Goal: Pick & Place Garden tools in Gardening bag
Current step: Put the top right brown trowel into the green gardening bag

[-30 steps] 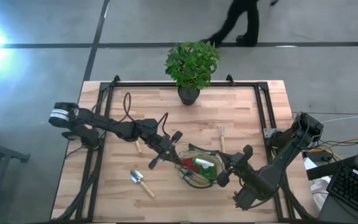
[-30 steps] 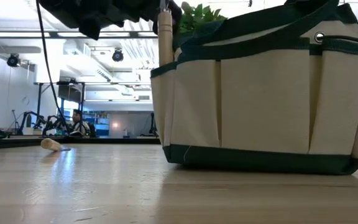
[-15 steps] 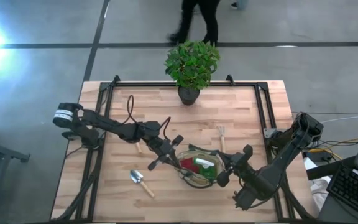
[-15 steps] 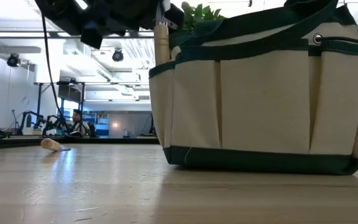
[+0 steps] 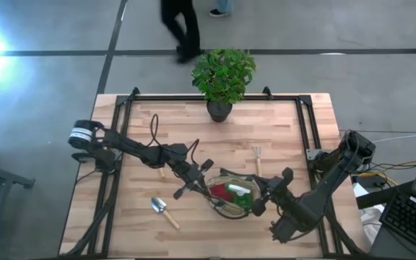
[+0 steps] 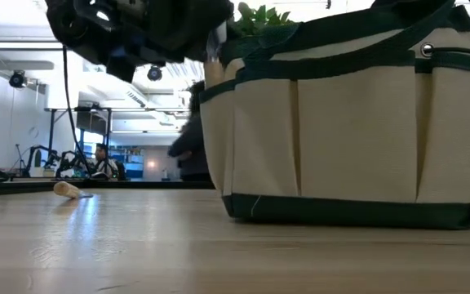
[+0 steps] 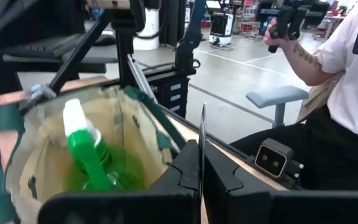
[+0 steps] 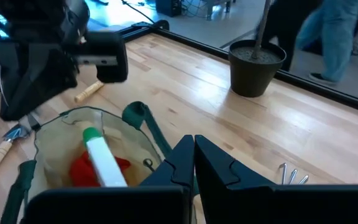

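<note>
The gardening bag [image 5: 231,193], tan with a dark green rim, stands on its base at the table's near middle. A green spray bottle [image 7: 82,149] and a red piece [image 8: 82,171] lie inside it. My left gripper [image 5: 197,179] hovers over the bag's left rim, shut on a garden tool whose wooden handle [image 6: 212,72] hangs down at the bag's left side. My right gripper [image 5: 261,196] is shut at the bag's right rim. On the table lie a trowel [image 5: 163,211], a fork [image 5: 257,157] and another wooden-handled tool [image 5: 159,170]. My left gripper pinches the tool's thin silver head [image 7: 202,134] between its two fingers, seen edge-on. The fingers reach almost level from the table's left. The tool hangs clear of the table, handle down, beside the bag's left rim. My right gripper is shut on the bag's dark green rim [image 8: 166,149] at its right side, coming slantwise from the right. The fingers themselves hide the place of contact. The bag stays on the table.
A leafy plant in a dark pot [image 5: 222,76] stands at the table's far edge. Black frame rails [image 5: 305,130] run along the left and right sides. A person walks past beyond the table, and another shows at the edge of the left wrist view.
My left gripper has sunk toward the bag with the tool, rolling slightly. The wooden handle has gone lower at the bag's left rim, so less of it shows. The bag has shifted a little on the table. My right gripper has kept still.
</note>
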